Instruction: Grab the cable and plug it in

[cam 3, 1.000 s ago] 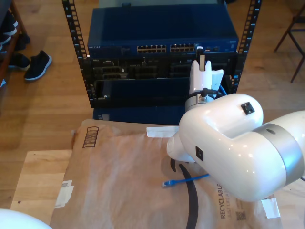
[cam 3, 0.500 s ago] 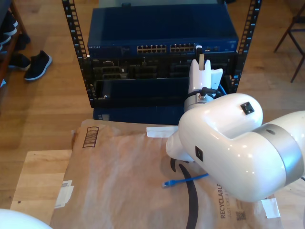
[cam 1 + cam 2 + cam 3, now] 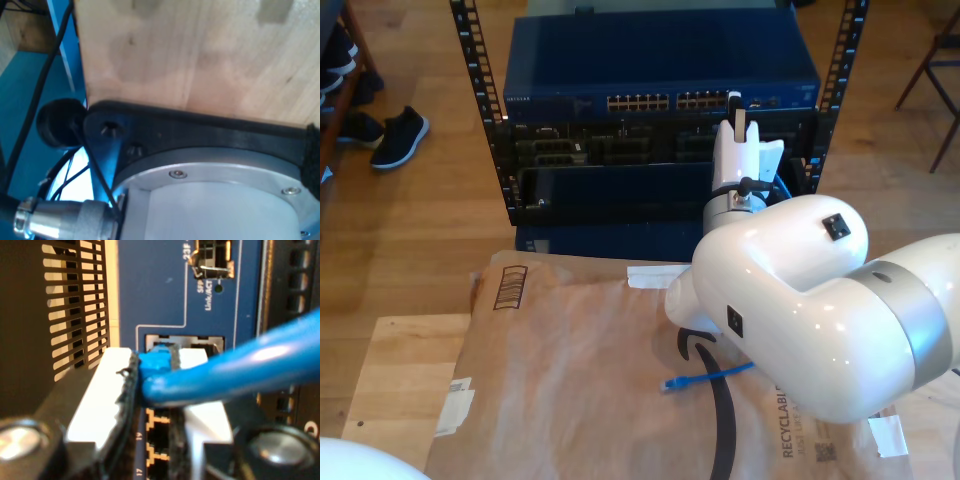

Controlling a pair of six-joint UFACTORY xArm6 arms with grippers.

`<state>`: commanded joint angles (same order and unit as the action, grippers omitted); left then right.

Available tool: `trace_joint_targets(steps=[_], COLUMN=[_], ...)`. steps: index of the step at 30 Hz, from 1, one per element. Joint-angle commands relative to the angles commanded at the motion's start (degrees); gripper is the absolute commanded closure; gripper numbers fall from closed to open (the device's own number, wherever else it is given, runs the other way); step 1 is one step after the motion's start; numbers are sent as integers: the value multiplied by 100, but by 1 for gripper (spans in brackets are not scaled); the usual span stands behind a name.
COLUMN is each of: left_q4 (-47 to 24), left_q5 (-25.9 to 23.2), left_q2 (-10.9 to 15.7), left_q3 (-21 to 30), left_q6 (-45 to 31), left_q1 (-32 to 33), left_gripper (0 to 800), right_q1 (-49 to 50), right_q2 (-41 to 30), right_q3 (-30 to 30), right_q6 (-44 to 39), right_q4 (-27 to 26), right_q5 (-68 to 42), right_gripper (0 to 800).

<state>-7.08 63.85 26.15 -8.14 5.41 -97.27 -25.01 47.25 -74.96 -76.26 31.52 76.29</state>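
My second gripper point(image 3: 155, 385) pinches the cable point(image 3: 225, 372) plug, at the switch point(image 3: 660, 75) port. My first gripper's state I cannot tell.

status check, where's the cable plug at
Second pincer shut on the cable at the switch ports. Plug at a port mouth, seating unclear. Other end loose on the paper.
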Motion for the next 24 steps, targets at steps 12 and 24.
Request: trace_joint_targets(steps=[12, 24], left_q4=[0, 0], left_q5=[0, 0], left_q2=[0, 0], left_q3=[0, 0], left_q6=[0, 0], left_q1=[0, 0], left_gripper=[1, 1], right_q1=[-70, 9], right_q2=[-756, -2831], right_q3=[1178, 3534], right_q6=[-18, -9], right_q4=[9, -369], right_q5=[26, -1327], right_gripper=[553, 465])
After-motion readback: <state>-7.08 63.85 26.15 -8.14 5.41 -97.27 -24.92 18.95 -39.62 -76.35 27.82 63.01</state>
